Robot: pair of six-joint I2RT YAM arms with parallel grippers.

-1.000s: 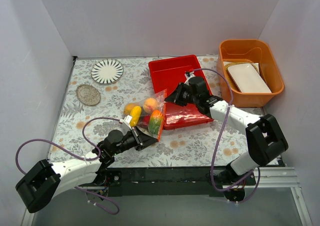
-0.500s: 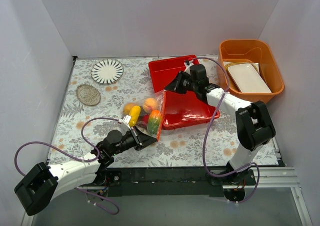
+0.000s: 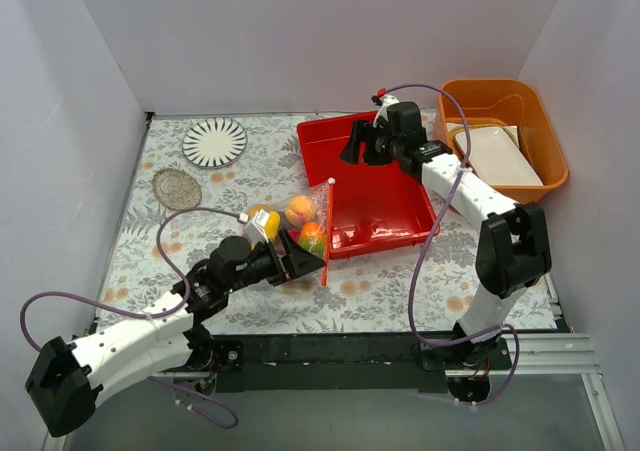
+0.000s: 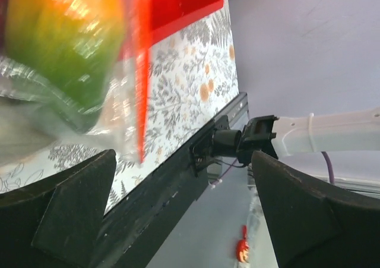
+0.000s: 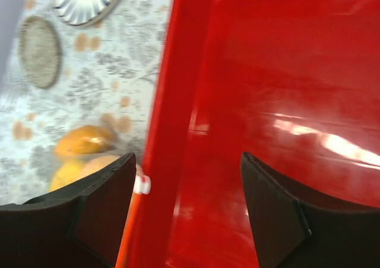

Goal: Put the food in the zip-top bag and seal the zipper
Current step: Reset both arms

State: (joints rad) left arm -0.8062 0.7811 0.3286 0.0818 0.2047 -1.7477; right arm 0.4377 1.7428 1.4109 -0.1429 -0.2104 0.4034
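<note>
The zip-top bag [image 3: 292, 229] lies on the floral cloth against the red tray's left side, with yellow, orange and green food [image 3: 300, 211] inside it. Its zipper [image 3: 328, 233] runs as a straight orange-red strip, and the white slider [image 5: 141, 185] is at its far end. My left gripper [image 3: 304, 262] is open at the bag's near corner, holding nothing. In the left wrist view the bag [image 4: 65, 48] and zipper [image 4: 141, 78] sit just beyond my open left gripper [image 4: 184, 220]. My right gripper [image 3: 362, 152] hovers open over the tray, apart from the bag; in its wrist view [image 5: 187, 220] nothing lies between the fingers.
The red tray [image 3: 400, 233] sits mid-table right of the bag. An orange bin [image 3: 500, 93] holding a white dish [image 3: 497, 156] stands at the back right. A striped plate [image 3: 214, 141] and a woven coaster [image 3: 176, 188] lie at the back left. White walls enclose the table.
Both grippers have opened and let go of the bag. The right arm has pulled back toward the far end of the tray. The left arm has lifted slightly beside the bag's corner.
</note>
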